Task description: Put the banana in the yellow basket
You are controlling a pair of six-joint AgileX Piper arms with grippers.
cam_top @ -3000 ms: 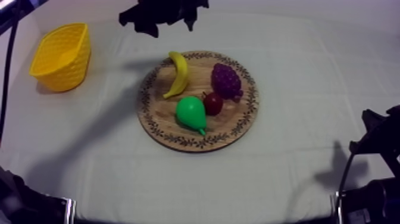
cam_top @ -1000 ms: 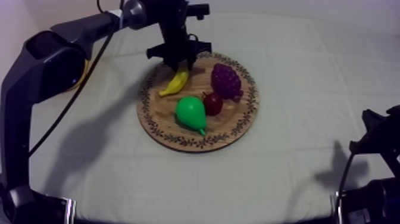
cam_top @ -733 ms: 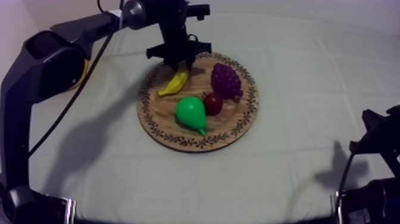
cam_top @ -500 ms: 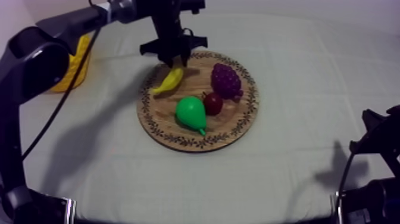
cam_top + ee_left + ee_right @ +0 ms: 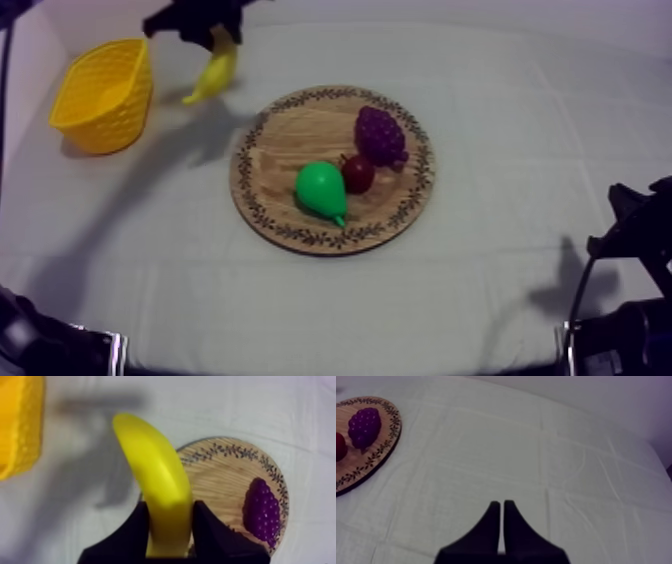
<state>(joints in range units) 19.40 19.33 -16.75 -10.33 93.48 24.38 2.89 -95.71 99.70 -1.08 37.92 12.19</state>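
Observation:
The yellow banana [image 5: 214, 70] hangs in the air between the round wooden board [image 5: 285, 115] and the yellow basket [image 5: 103, 95], with my left gripper [image 5: 212, 35] shut on its upper end. In the left wrist view the banana [image 5: 155, 476] stands out from between the two black fingers [image 5: 135, 531], above the cloth, with the board [image 5: 220, 471] behind and the basket [image 5: 20, 426] off to one side. My right gripper [image 5: 499, 508] rests shut on nothing over bare cloth, well above the table's right edge [image 5: 625, 235].
On the board lie a green pear [image 5: 320, 190], a small red fruit [image 5: 358, 172] and a purple bunch of grapes [image 5: 381, 135]. The grapes [image 5: 364, 427] and board rim [image 5: 383, 451] also show off to the side of my right gripper.
My left gripper closed on the banana on the board, lifted it and carried it left and back toward the basket. The right arm has stayed still.

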